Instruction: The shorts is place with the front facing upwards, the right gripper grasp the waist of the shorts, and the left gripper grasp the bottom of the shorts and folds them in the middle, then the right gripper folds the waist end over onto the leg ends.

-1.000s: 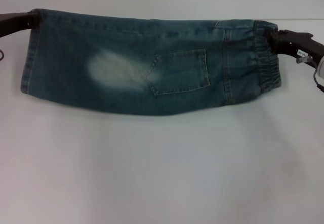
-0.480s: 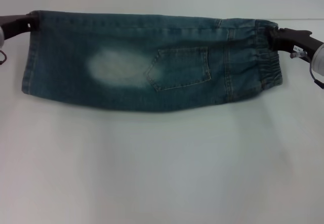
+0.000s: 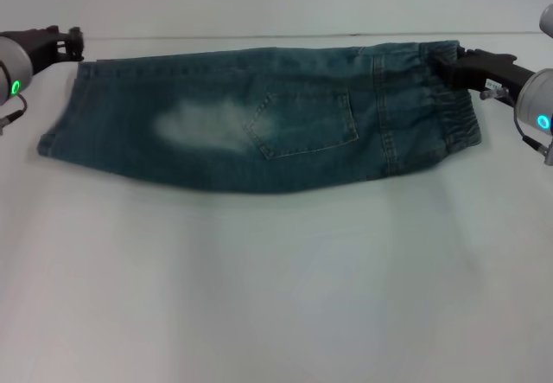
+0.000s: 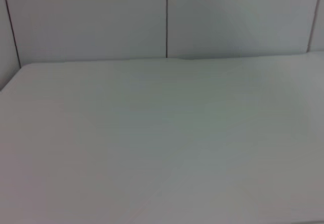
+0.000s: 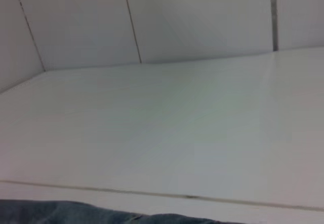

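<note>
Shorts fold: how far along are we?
Done: the shorts lie folded lengthwise on the table, back pocket up. In hand: the right gripper sits at the waist end; the left gripper is beside the leg end, apparently clear of it. Left: folding the waist over onto the leg ends.

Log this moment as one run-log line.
stage: lengthwise fold laid | denim shorts flat on white table | left gripper apart from leg hem | right gripper at waistband

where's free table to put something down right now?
Near half of the table, below the shorts, is bare. A thin strip lies behind them. Crowded: leg end by the left gripper, waist end at the right gripper.
</note>
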Robot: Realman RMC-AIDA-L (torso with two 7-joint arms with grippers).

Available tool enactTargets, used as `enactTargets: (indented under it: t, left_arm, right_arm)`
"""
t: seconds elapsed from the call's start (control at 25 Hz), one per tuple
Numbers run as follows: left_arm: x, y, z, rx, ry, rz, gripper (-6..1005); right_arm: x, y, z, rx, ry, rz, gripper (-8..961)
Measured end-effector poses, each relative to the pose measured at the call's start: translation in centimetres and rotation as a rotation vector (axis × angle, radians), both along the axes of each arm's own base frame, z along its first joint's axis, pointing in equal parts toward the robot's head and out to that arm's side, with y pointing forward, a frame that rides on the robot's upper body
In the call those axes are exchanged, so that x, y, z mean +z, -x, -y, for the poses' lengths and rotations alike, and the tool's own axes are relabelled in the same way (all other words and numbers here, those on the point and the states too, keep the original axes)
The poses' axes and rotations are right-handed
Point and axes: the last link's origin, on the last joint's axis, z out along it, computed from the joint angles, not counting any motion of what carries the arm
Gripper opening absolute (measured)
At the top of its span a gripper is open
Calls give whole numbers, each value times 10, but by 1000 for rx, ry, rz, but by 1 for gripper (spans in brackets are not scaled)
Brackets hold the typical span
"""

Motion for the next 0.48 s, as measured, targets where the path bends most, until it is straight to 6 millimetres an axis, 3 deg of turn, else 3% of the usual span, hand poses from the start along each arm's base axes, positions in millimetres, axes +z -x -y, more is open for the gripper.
enactTargets:
  t: [0.32, 0.48]
  left_arm:
    - [2, 2, 2, 5, -16, 48, 427]
    - [0, 5, 6, 3, 3, 75, 564]
  right_arm:
    - [6, 0, -3, -28, 57, -28, 567]
    - [18, -2, -8, -52, 109, -15, 634]
